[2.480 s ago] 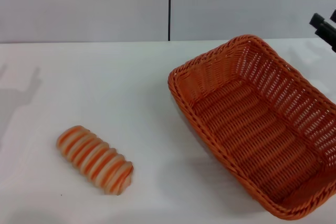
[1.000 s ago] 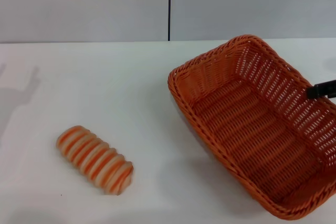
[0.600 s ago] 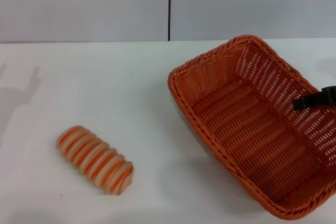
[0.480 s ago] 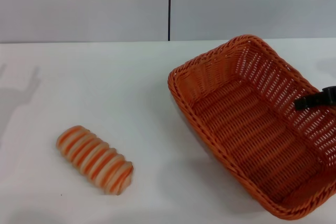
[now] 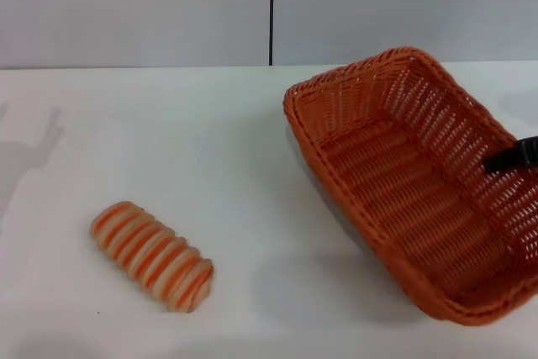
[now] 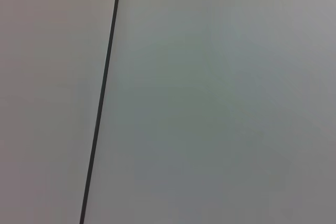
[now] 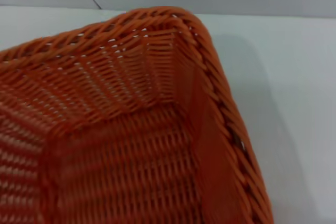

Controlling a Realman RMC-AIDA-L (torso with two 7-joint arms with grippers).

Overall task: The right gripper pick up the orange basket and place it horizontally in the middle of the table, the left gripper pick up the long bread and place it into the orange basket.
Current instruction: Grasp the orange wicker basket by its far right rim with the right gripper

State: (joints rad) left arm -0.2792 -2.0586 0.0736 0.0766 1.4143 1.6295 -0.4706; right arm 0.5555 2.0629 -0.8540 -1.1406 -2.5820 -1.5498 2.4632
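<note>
The bread [image 5: 152, 256] lies nearest, on the left front of the table [image 5: 168, 140], its long axis slanting from near-right to far-left, well apart from everything else. The left gripper is not in view; its wrist camera faces only a blank wall [image 6: 210, 103], so that arm seems parked.

Farther right sits the basket [image 5: 403, 182], its long axis running diagonally from the far centre toward the near right corner, not yet crosswise. It appears tilted, with a shadow beneath its left side.

The right gripper [image 5: 514, 157] shows only as a black tip at the basket's right long wall, inside the rim. It is closing on the wall. Its wrist view shows a basket corner close by. Judging from this, the coming move must swing the basket leftward and turn it horizontal.
</note>
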